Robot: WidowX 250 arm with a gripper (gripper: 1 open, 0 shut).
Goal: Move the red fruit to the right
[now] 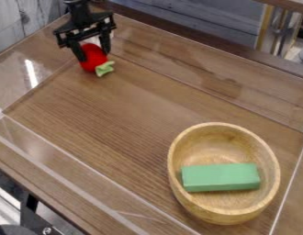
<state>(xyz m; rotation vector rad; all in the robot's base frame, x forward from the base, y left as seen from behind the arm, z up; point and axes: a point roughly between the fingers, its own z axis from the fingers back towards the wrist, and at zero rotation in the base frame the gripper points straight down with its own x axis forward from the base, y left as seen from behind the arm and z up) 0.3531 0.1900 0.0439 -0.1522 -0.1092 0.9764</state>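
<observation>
The red fruit [89, 57] is a small red strawberry-like toy with its light green cap [104, 68] pointing to the lower right. It lies on the wooden table at the far left. My black gripper [85, 43] has come down over it from above. Its two fingers stand apart, one on each side of the fruit's top. I see no clear gaps between the fingers and the fruit, so the gripper looks closed on it. The fruit still rests on the table.
A wooden bowl [191, 147] stands at the near right with a green rectangular block [220, 177] inside. A clear low wall [68, 156] borders the wooden tabletop along the front and left.
</observation>
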